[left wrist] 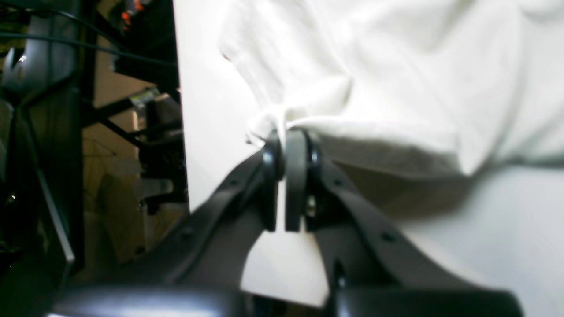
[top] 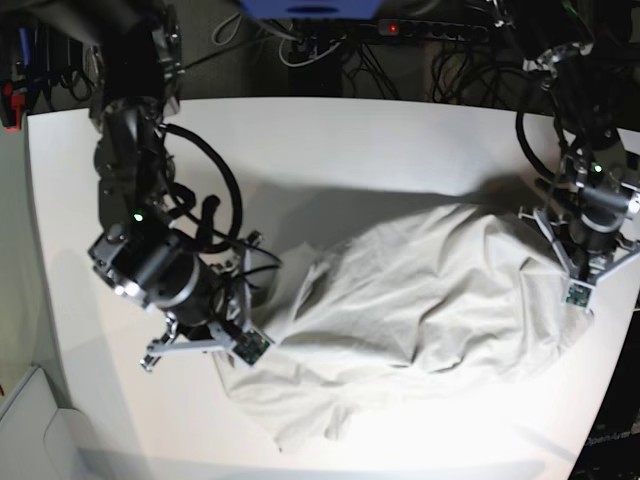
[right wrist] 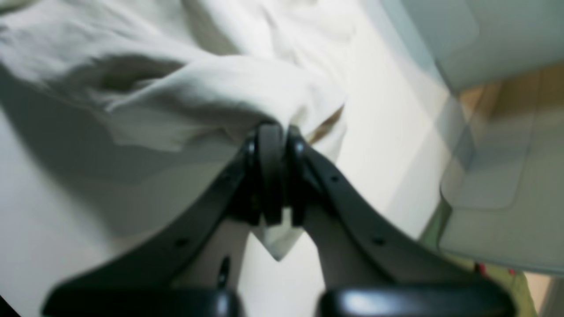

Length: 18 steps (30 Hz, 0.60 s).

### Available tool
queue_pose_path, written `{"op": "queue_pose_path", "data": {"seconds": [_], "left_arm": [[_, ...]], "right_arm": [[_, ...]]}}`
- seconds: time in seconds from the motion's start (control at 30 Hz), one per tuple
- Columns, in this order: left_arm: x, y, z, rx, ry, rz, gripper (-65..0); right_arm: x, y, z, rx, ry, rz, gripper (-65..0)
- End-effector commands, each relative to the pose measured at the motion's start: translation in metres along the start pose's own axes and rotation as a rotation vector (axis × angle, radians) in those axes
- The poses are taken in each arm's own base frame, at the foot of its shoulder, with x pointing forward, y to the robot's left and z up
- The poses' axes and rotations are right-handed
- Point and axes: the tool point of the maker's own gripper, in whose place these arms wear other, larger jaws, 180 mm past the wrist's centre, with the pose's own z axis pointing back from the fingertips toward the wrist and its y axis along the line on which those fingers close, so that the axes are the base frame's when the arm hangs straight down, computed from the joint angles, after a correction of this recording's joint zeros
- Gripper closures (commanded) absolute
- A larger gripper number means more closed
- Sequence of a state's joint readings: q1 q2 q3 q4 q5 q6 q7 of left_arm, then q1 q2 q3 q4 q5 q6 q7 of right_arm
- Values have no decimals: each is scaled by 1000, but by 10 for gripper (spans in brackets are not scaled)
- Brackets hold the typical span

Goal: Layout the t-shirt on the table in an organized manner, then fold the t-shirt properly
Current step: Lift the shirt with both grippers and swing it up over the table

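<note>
Above the table (top: 330, 140), both the left gripper (left wrist: 288, 136) and right gripper (right wrist: 275, 132) pinch bunched t-shirt (top: 420, 300) edges; a thin pinch may slip when stretched.

Tangled black cables (top: 400, 55) and a power strip (top: 430, 30) beyond the far edge.

It looked like a robotics lab or test room rather than a home. A white table (top: 330, 130) stood with two black arms mounted at its sides, and behind its far edge ran a tangle of black cables (top: 420, 50) and a power strip (top: 430, 30) with a red light. Past the table edge, dark metal framing (left wrist: 123, 110) showed.
</note>
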State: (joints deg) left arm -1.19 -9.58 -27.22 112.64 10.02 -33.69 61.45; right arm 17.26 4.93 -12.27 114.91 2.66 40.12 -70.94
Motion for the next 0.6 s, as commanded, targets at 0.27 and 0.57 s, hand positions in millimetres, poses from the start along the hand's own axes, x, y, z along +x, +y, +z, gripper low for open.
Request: {"op": "queue_pose_path", "data": {"seconds": [0.27,0.57], "left_arm": [[93,35,1,69,-212,29,0],[232,16,1,-23,-435,-21,0]], "right_arm": [[-6,-73,20,-180,-23,-94,0],[15,-191,64,-436,-64,-97,0]]}}
